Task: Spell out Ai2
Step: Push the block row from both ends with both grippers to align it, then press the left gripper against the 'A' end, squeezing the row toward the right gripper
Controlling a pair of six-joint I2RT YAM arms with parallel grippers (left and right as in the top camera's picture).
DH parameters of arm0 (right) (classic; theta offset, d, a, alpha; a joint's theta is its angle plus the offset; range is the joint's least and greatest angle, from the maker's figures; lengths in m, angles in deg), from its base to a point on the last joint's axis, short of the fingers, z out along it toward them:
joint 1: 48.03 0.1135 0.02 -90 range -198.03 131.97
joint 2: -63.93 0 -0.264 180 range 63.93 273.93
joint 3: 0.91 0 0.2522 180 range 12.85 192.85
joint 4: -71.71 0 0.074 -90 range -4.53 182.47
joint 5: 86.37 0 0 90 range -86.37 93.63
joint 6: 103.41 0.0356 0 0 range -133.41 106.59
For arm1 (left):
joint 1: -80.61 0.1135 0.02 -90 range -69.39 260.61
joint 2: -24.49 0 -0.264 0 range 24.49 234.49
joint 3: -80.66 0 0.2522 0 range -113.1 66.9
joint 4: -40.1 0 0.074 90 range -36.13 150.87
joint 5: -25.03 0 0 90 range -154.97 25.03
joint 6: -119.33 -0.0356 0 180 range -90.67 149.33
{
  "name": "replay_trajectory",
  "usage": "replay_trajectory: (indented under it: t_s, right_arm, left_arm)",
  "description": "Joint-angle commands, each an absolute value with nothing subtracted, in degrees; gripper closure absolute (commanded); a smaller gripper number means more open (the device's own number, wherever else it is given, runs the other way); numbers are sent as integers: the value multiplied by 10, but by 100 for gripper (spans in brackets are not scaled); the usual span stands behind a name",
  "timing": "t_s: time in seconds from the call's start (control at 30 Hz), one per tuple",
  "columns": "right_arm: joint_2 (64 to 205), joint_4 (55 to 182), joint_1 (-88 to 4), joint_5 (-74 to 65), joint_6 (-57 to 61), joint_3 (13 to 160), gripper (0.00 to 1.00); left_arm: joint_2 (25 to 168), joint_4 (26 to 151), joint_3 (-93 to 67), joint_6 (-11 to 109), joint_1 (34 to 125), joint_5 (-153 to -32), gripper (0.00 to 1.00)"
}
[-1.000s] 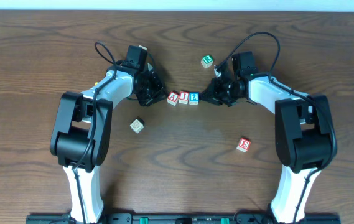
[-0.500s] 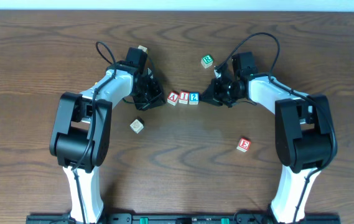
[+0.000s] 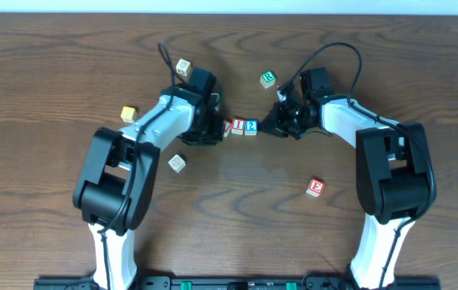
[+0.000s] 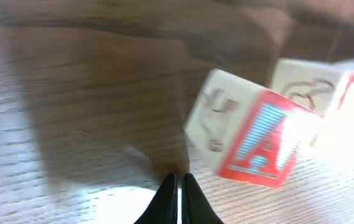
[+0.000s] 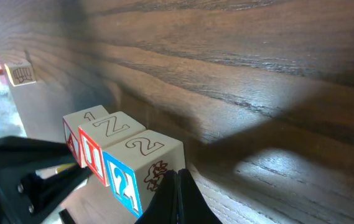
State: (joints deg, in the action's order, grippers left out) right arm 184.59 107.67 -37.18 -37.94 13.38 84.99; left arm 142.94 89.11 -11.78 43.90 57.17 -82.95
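The red-edged A cube (image 3: 229,126), the red-edged I cube (image 3: 238,126) and the blue-edged 2 cube (image 3: 250,126) stand in a row at the table's middle. My left gripper (image 3: 219,129) is shut and empty, its tip right at the A cube's left side. In the left wrist view the gripper (image 4: 178,190) sits just left of the A cube (image 4: 257,140), which looks tilted and blurred. My right gripper (image 3: 263,126) is shut and empty, its tip (image 5: 177,193) against the 2 cube (image 5: 142,162), with the I cube (image 5: 105,146) beside it.
A green-edged cube (image 3: 268,78) lies behind the row. A red-edged E cube (image 3: 315,187) lies front right. A plain wooden cube (image 3: 178,163) lies front left, a yellow one (image 3: 128,113) at left, another pale cube (image 3: 183,66) behind the left arm.
My left arm has swung right, bringing its shut gripper against the A cube. The yellow cube and the pale back cube are now uncovered. The right arm has not moved.
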Motion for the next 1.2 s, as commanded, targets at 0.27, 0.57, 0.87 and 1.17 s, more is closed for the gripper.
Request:
replay_trajectory:
  t_s: [0.27, 0.57, 0.87, 1.17]
  right_arm:
    - [1854, 1080, -367, -386, 137, 850, 98]
    - [1854, 1085, -367, -386, 132, 850, 99]
    - [1854, 1087, -367, -386, 131, 850, 99]
    - [1854, 1093, -367, -386, 127, 850, 98]
  left_arm:
    - [1425, 864, -113, 399, 542, -770, 94]
    - [1425, 852, -113, 416, 540, -808, 94]
    - [1425, 847, -113, 416, 536, -815, 94]
    - [1425, 833, -113, 423, 536, -815, 94]
